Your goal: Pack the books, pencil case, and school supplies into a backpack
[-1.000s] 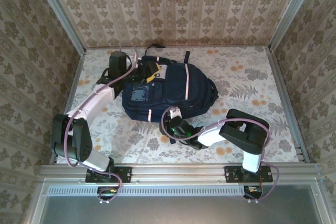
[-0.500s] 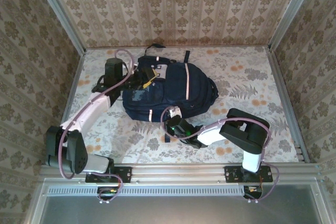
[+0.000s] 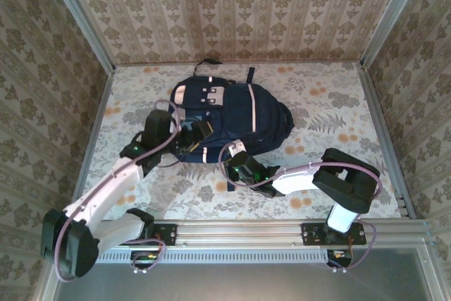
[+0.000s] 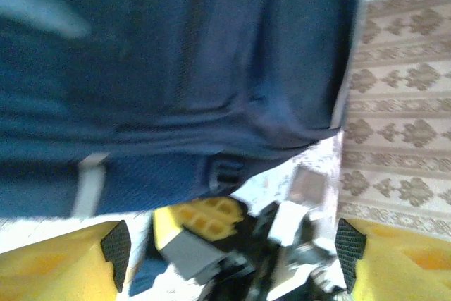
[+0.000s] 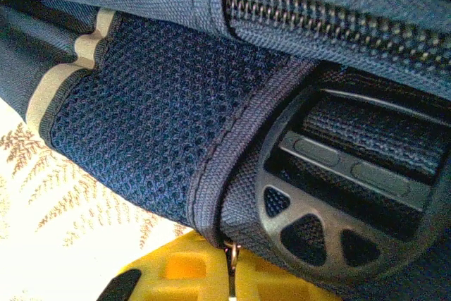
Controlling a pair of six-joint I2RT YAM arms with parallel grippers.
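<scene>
The right pincer [image 5: 229,273] is pressed shut at the near edge of the backpack [image 3: 239,114], by its mesh panel [image 5: 141,118] and buckle [image 5: 331,202]. The left pincer [image 4: 232,244] is held wide apart beside the backpack's near-left side. The backpack is laid flat on the tabletop [image 3: 331,114], toward the far middle.

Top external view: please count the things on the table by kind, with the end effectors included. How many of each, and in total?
Backpack: 1
End effectors: 2 (left end effector, right end effector)
Total: 3
</scene>
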